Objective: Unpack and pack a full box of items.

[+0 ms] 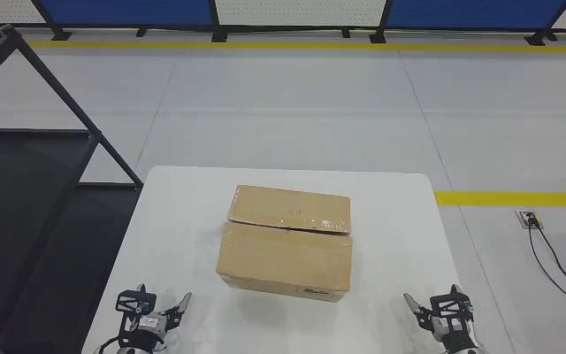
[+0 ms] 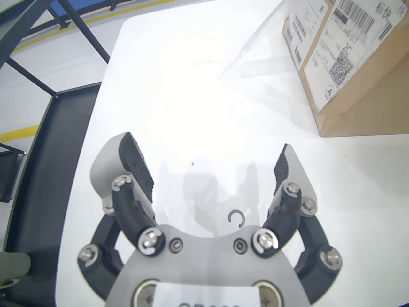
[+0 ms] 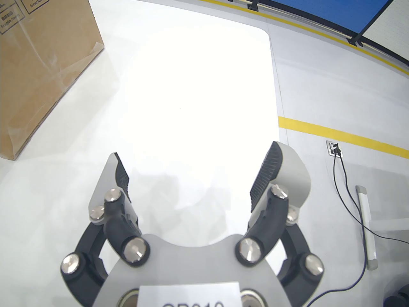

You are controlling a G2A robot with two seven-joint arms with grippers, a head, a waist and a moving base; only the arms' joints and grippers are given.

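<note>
A brown cardboard box (image 1: 287, 240) sits in the middle of the white table (image 1: 389, 203), its top flaps folded shut with a seam across. White shipping labels cover one side of the box (image 2: 348, 43); its other side (image 3: 38, 52) carries printed handling symbols. My left gripper (image 1: 155, 305) hovers over the table's near left corner, open and empty, well short of the box. My right gripper (image 1: 435, 305) hangs over the near right corner, also open and empty. The left gripper (image 2: 206, 154) and the right gripper (image 3: 198, 164) both have bare table between their fingers.
A black metal rack (image 1: 44, 177) stands close to the table's left edge. On the floor to the right lie a yellow line (image 1: 500, 198) and a socket with a cable (image 1: 529, 219). Blue and white panels (image 1: 292, 11) line the far side.
</note>
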